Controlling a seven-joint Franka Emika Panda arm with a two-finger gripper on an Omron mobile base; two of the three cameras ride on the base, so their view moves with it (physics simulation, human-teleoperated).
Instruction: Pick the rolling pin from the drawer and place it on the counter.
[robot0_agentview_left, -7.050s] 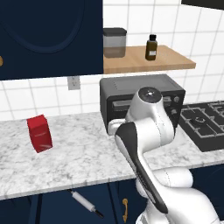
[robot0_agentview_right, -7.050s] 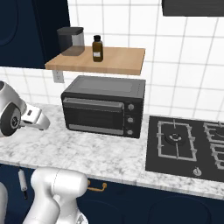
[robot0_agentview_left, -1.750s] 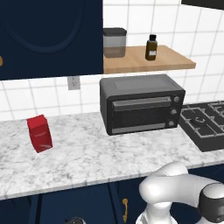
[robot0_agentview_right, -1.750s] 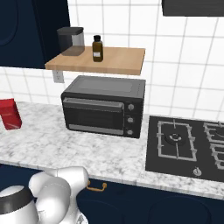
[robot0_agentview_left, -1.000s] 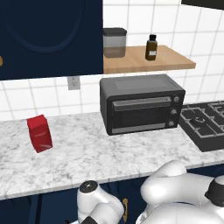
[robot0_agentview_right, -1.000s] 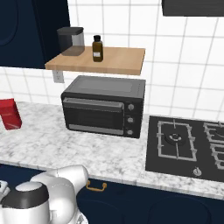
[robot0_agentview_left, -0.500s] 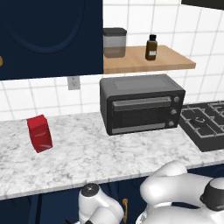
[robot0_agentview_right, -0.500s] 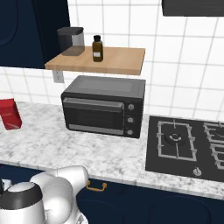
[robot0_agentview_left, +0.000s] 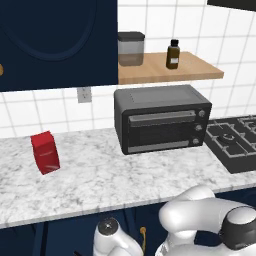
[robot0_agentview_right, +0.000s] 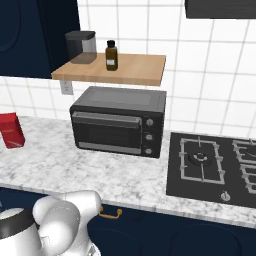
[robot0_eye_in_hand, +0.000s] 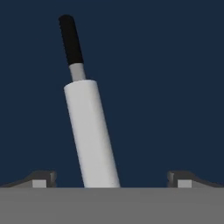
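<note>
The rolling pin (robot0_eye_in_hand: 91, 135) lies on the dark blue drawer floor (robot0_eye_in_hand: 170, 87) in the hand view, a pale cylinder with one black handle (robot0_eye_in_hand: 71, 39) pointing away. My gripper (robot0_eye_in_hand: 111, 181) is open, its two fingertips (robot0_eye_in_hand: 41, 179) spread wide to either side of the pin's near part without touching it. The pin's near end is hidden at the bottom edge. The marbled counter (robot0_agentview_left: 100, 180) runs across both base views (robot0_agentview_right: 65, 165). My arm is folded low below its front edge, with the wrist (robot0_agentview_left: 112, 235) in front of the navy cabinets.
A red box (robot0_agentview_left: 45, 152) stands at the counter's left. A black toaster oven (robot0_agentview_left: 162, 117) sits at the middle under a wooden shelf (robot0_agentview_left: 170, 70) with a jar and a bottle. A black stove (robot0_agentview_right: 215, 162) lies to the right. A gold drawer handle (robot0_agentview_right: 110, 214) shows beside my arm.
The arm has come down from above the counter to below its front edge. Over the last half second it has barely shifted.
</note>
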